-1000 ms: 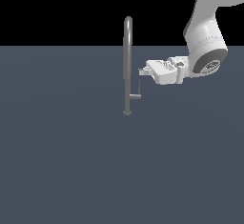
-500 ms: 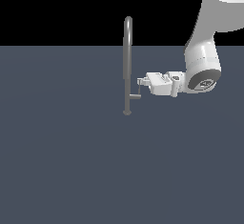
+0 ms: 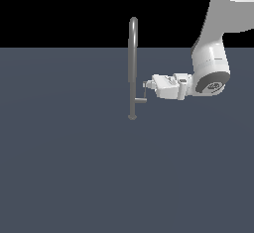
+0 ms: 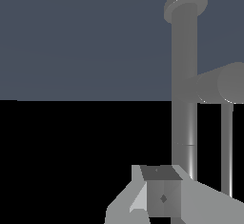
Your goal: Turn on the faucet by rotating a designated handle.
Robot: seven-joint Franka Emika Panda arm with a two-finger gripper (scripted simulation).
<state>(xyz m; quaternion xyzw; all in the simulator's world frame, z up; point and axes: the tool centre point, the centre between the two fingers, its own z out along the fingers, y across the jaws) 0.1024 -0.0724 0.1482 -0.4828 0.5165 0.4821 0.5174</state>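
- On the desk, well short of its far edge, the exterior view shows the faucet [image 3: 132, 68] upright; my gripper [image 3: 147, 86] sits level at the handle [image 3: 142, 96]. Jaw opening: cannot tell.
- Wrist view: handle [image 4: 226, 123] rigid, smooth metal, likely slippery; press the thin rod, not the pipe.

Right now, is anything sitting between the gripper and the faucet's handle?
No. In the exterior view the gripper sits right at the handle beside the faucet; no other object intervenes.
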